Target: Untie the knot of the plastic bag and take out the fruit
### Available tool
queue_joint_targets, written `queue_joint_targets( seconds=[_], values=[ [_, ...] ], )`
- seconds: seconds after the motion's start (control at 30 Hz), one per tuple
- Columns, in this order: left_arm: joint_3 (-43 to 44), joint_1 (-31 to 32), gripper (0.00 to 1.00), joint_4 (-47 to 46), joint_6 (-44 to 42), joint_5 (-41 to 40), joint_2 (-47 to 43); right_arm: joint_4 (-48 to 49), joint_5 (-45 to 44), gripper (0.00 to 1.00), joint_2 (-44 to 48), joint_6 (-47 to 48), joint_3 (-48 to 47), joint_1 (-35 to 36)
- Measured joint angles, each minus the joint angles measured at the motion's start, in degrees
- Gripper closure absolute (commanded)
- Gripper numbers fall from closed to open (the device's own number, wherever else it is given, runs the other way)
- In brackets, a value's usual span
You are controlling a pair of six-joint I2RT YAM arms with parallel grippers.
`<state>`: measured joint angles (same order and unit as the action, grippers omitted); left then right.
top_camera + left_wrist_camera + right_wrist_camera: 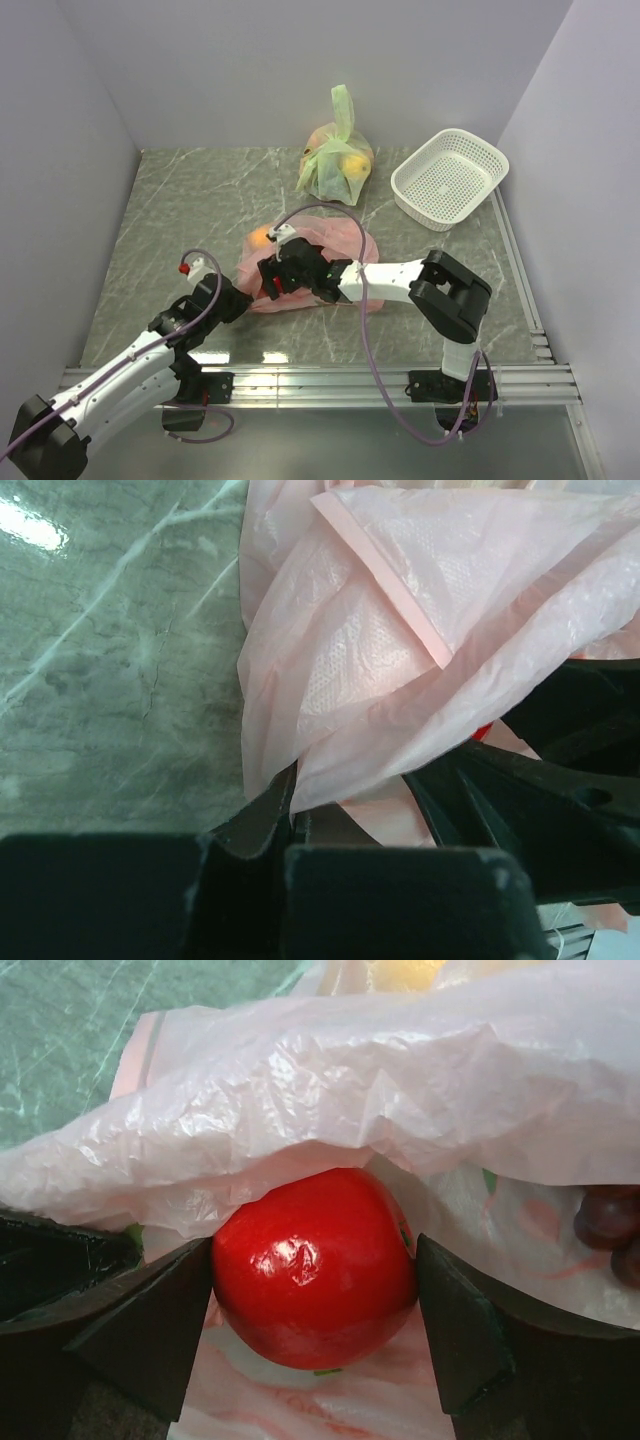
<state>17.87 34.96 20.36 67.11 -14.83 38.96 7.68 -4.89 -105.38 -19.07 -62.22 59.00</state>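
Observation:
The pink plastic bag (335, 250) lies crumpled at the table's middle, its mouth facing the arms; no tied knot shows. My left gripper (243, 300) is shut on a fold of the bag's edge (330, 770) at its near left. My right gripper (272, 280) reaches into the bag's mouth, and its fingers press both sides of the glossy red round fruit (315, 1265) under the lifted plastic. Dark grapes (608, 1228) lie inside the bag to the right. The orange-yellow fruit (261, 237) sits at the bag's far left end, and it shows through the plastic in the right wrist view (405, 972).
A light green tied bag (338, 160) with yellowish fruits stands at the back centre. A white basket (482, 150) sits at the back right. The right arm's black fingers (560, 780) lie close beside my left gripper. Grey walls enclose the table on three sides.

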Motion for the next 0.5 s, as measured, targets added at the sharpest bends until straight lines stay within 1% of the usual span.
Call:
queue_joint_targets(
  seconds=[0.03, 0.07, 0.13, 0.17, 0.23, 0.27, 0.37, 0.4, 0.5],
  values=[
    [0.0, 0.0, 1.0, 0.0, 0.0, 0.0, 0.0, 0.4, -0.1, 0.22, -0.1, 0.6, 0.0, 0.0],
    [0.0, 0.0, 0.99, 0.0, -0.2, 0.0, 0.2, 0.5, -0.2, 0.29, -0.2, 1.2, 0.0, 0.1],
    [0.0, 0.0, 0.99, 0.0, -0.3, -0.1, 0.3, 0.7, -0.5, 0.4, -0.2, 2.3, 0.0, 0.3],
    [0.0, 0.0, 0.99, 0.0, -0.4, -0.1, 0.3, 0.8, -0.7, 0.54, -0.2, 2.7, 0.0, 0.3],
    [0.0, 0.0, 0.99, 0.0, -0.5, -0.2, 0.5, 0.9, -1.4, 0.7, -0.2, 3.8, 0.0, 0.3],
    [0.0, 0.0, 0.99, 0.0, -0.6, -0.3, 0.6, 1.2, -1.7, 0.85, -0.1, 4.2, 0.2, 0.3],
    [0.2, 0.0, 0.99, 0.1, -1.5, -0.9, 1.4, 1.7, -2.5, 0.99, 1.4, 5.3, 2.1, 0.4],
    [0.4, 0.0, 1.0, 0.2, -1.7, -1.0, 1.6, 1.6, -2.8, 1.0, 2.3, 5.6, 3.0, 0.4],
    [1.4, 0.0, 0.99, 0.5, -2.4, -1.9, 2.4, 0.3, -3.1, 1.0, 5.8, 6.8, 5.4, 0.4]
  ],
)
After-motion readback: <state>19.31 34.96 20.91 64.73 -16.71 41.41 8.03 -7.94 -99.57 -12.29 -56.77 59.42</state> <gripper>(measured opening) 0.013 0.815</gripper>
